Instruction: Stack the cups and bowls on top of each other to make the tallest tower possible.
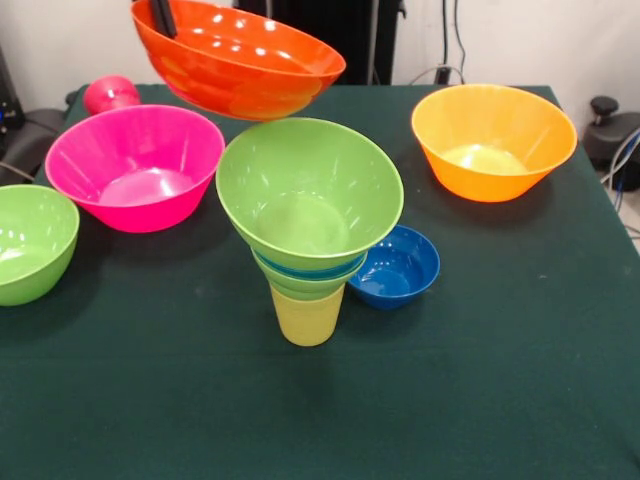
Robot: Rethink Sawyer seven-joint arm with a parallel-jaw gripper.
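Gripper point(163, 14) clamps the rim of the orange-red bowl point(238, 60), holding it tilted in the air above and slightly left of the tower point(308, 235). Tower: yellow cup point(307, 318) base, nested bowls, big lime green bowl point(309, 190) on top. Dark blue bowl point(398, 266) just beside it; pink bowl point(135, 166) and yellow-orange bowl point(493, 141) well apart.

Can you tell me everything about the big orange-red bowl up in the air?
The orange-red bowl is big, round and shiny, and looks like smooth plastic with light spots glinting inside. It hangs tilted above the table, open side up, its right edge dipping lower. A dark part of the gripper reaches over its upper left rim, so it seems held there. It floats just above and behind the lime green bowl topping the tower, apparently not touching it yet.
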